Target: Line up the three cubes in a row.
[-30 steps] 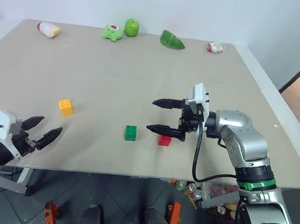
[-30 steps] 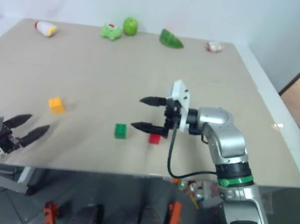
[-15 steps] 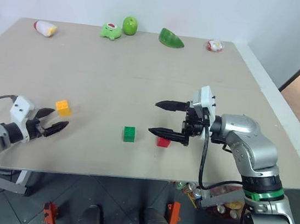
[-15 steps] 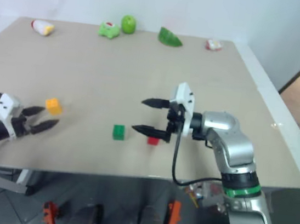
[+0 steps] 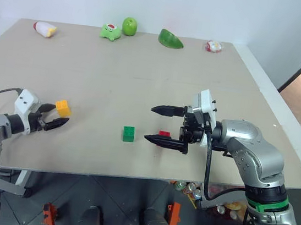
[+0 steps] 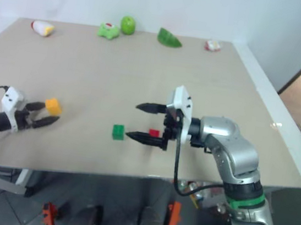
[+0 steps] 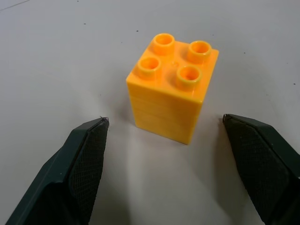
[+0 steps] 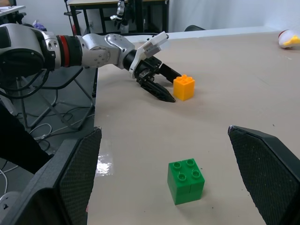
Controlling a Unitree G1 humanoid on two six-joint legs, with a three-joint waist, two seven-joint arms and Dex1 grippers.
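Observation:
Three studded cubes stand on the tan table (image 5: pixel 116 80). My left gripper (image 5: pixel 57 116) is open at the left, low over the table, and the yellow-orange cube (image 5: pixel 63 107) stands just past its tips, in line with the gap. In the left wrist view the yellow-orange cube (image 7: pixel 171 86) is untouched between the two black fingers (image 7: pixel 84 154). The green cube (image 5: pixel 129 134) sits in the middle. The red cube (image 5: pixel 164 134) is to its right, partly behind the lower finger of my right gripper (image 5: pixel 150 123). That gripper is open wide, level, pointing left and holding nothing.
Along the far edge lie a white-and-red toy (image 5: pixel 45 29), a green frog toy (image 5: pixel 111 31), a green apple (image 5: pixel 129 26), a green wedge (image 5: pixel 171 39) and another white-and-red toy (image 5: pixel 213 46). The table's front edge (image 5: pixel 131 176) runs just below both grippers.
My left gripper has come forward from the table's front edge to the yellow-orange cube, staying open. The right gripper has drawn back slightly, still open. The cubes have not moved.

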